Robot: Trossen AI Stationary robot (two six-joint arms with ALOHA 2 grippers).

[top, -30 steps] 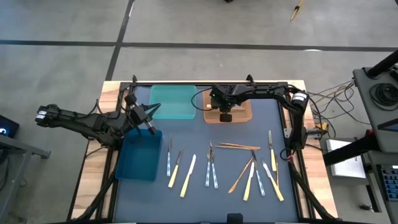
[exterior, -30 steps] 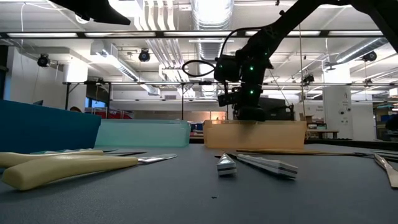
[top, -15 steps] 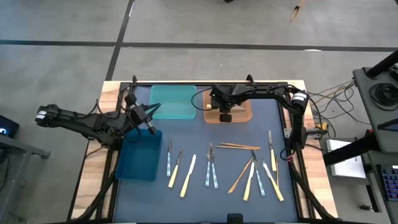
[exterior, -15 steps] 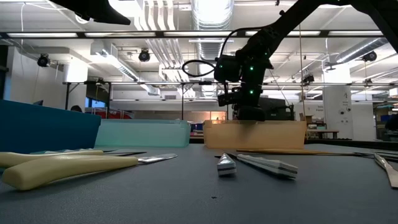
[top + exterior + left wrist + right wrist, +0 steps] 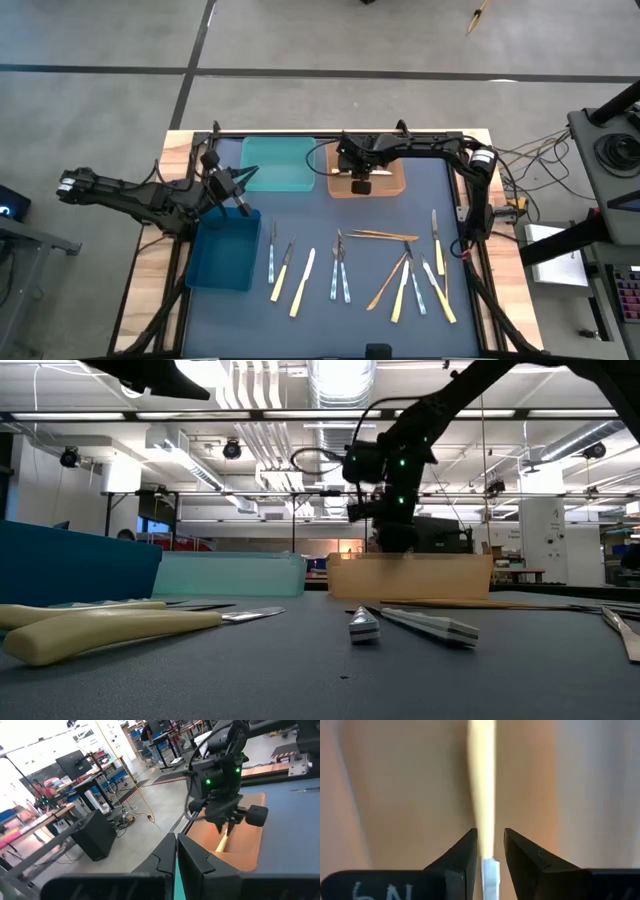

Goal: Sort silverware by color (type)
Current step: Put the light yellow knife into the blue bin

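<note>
the step in hand looks like dropping a pale yellow piece [image 5: 482,780] into the orange-tan bin [image 5: 394,184] at the far side of the table [image 5: 320,330]. to do it well, the right tool [image 5: 361,181] should spread its fingers [image 5: 462,855] fully and lift straight up, so the handle does not catch on a pad and get dragged out over the bin's wall.

the right tool is hanging over that bin, pointing straight down. its fingers are standing a little apart with the piece showing in the gap between them; whether they are gripping it or have let go, i cannot tell. in the left wrist view the piece is lying in the bin just under the tool.

the right arm is reaching in from the table's right edge, bent at the elbow along the far rail. the left tool [image 5: 241,206] is waiting with its fingers closed and nothing in them, above the far corner of the dark blue bin [image 5: 222,262].

the remaining silverware [image 5: 340,268] is lying scattered on the near half of the table, beside the dark blue bin.
</note>
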